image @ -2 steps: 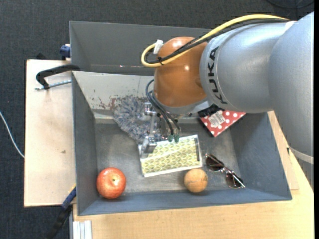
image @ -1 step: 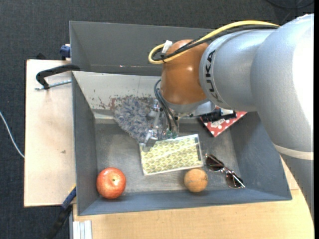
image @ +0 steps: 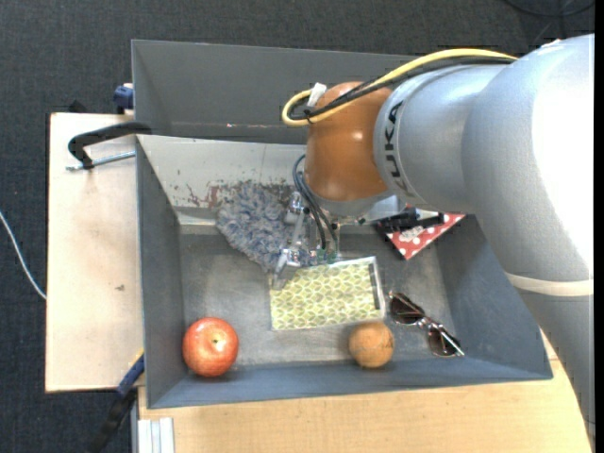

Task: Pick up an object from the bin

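My gripper (image: 300,250) reaches down in the middle of the bin, its fingertips at the upper left edge of a flat green-and-white patterned packet (image: 326,295) and beside a crumpled grey-blue cloth (image: 253,220) that lies toward the back wall. Nothing shows between the fingers. An orange-brown round fruit (image: 371,344) rests just in front of the packet.
A red apple (image: 210,346) lies in the front left corner. Sunglasses (image: 427,324) lie at the front right, and a red card with white dots (image: 422,233) leans on the right wall. The arm with its orange cover hangs over the bin's back right.
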Robot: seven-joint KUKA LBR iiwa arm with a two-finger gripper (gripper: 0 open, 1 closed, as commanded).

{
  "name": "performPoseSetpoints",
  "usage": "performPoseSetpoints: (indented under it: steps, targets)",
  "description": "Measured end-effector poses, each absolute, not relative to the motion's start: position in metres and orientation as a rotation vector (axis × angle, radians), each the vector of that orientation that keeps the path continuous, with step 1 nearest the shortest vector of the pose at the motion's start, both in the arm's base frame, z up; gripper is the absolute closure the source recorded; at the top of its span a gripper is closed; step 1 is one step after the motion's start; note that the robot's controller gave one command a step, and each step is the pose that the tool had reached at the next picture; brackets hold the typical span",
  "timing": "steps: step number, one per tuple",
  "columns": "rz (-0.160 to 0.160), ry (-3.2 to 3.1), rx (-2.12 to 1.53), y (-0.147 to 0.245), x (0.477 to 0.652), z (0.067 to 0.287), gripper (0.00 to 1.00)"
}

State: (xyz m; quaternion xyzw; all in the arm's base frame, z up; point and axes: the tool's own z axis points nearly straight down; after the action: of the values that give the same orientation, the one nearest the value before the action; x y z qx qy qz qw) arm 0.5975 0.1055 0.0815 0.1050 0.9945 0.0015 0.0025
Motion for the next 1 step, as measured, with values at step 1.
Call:
performPoseSetpoints:
  steps: [1]
  targets:
    - [0.010, 3.131, -0.020, 0.1107, 0.5972, 0.0810, 0.00]
